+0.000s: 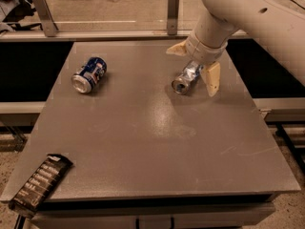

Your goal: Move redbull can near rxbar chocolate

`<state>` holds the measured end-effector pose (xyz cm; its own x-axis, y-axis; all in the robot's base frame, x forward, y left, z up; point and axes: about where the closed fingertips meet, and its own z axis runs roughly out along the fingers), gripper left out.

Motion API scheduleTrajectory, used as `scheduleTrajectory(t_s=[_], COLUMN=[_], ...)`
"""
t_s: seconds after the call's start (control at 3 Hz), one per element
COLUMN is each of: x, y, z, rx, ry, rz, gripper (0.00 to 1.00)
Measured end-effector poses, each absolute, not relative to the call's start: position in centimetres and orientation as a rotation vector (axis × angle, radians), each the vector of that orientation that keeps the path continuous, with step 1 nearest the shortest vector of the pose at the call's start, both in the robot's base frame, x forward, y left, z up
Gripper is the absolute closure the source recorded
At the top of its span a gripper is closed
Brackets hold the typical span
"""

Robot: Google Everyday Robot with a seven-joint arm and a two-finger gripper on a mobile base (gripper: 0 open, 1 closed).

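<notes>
The redbull can (187, 78), slim, silver and dented, lies on its side at the table's far right. My gripper (194, 65) hangs open right over it, one cream finger (177, 49) behind the can and the other finger (212, 79) on its right; the fingers straddle the can without closing on it. The rxbar chocolate (40, 183), a flat black bar with pale lettering, lies at the near left corner, overhanging the table's edge, far from the can.
A wider dark-blue can (88, 74) with red-and-white marks lies on its side at the far left. The grey table (152, 147) ends in front and at both sides. A rail with metal posts (173, 6) runs behind it.
</notes>
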<state>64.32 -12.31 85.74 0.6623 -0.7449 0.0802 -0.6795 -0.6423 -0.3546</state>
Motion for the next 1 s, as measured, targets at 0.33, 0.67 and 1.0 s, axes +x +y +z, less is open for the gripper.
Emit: scheduleTrajectory(t_s=[0.33, 0.67, 1.0], x=[64.1, 64.6, 65.1], y=[-11.8, -10.7, -10.3], z=[85.0, 83.8, 82.8], rx=[-2.671, -2.819, -2.915], ry=[1.043, 0.853, 0.705], rz=[-0.304, -0.254, -0.185], gripper=[0.0, 0.0, 0.0])
